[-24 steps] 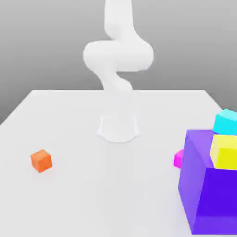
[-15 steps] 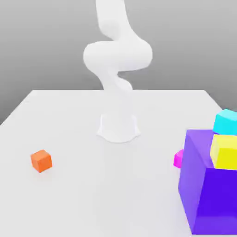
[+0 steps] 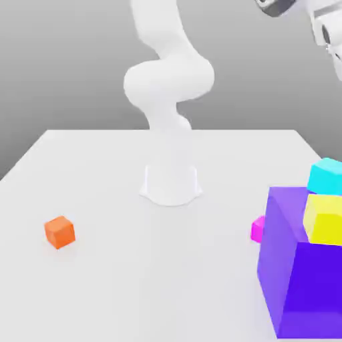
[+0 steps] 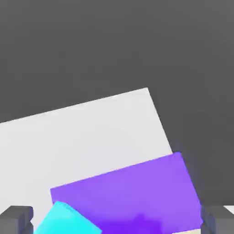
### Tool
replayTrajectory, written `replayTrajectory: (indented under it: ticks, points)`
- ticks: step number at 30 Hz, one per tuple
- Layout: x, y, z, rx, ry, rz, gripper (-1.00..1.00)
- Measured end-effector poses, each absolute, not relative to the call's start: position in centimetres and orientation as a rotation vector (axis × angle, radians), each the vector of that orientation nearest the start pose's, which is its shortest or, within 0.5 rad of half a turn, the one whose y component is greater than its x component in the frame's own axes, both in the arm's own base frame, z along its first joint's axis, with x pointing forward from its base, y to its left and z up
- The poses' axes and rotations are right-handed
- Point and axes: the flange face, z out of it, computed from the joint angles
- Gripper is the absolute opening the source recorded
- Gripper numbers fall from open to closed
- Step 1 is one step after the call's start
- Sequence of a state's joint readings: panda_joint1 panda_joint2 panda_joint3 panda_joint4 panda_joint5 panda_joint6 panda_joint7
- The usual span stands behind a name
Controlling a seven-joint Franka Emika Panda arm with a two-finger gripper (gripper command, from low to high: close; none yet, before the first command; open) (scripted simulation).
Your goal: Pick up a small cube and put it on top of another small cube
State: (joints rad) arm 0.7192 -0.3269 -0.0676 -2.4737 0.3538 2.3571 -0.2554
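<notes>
Gripper fingers spread wide, empty, high at exterior upper right. Small magenta-pink cube on white table, tucked against big purple block, right-centre. Small cyan cube on top of block. Risk: finger clips block on descent, little clearance.

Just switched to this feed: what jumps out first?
The big purple block dominates the exterior view's lower right, with a yellow cube and a cyan cube at its top edge. A magenta-pink cube peeks out beside it, and a lone orange cube sits far off on the exterior view's left of the white table.
</notes>
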Motion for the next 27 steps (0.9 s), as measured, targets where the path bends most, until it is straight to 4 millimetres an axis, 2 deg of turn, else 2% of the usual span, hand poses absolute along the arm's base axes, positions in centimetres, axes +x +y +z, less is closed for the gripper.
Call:
replayTrajectory:
  ticks: [6, 8, 11, 17, 19, 20, 25, 27]
  points:
    - [30.4, 32.2, 35.3, -2.451, -1.372, 0.019, 0.00]
    - [28.0, 32.5, 31.5, -2.387, -1.542, 0.108, 0.00]
    - [24.3, 31.2, 25.8, -2.287, -1.809, 0.241, 0.00]
    - [20.4, 26.3, 19.5, -2.155, -2.189, 0.309, 0.00]
    - [19.0, 24.6, 17.9, -2.087, -2.303, 0.320, 0.00]
    - [19.2, 24.2, 17.8, -2.093, -2.312, 0.292, 0.00]
    - [21.4, 23.7, 19.5, -2.204, -2.231, 0.046, 0.00]
    - [21.3, 23.2, 19.4, -2.205, -2.233, 0.004, 0.00]
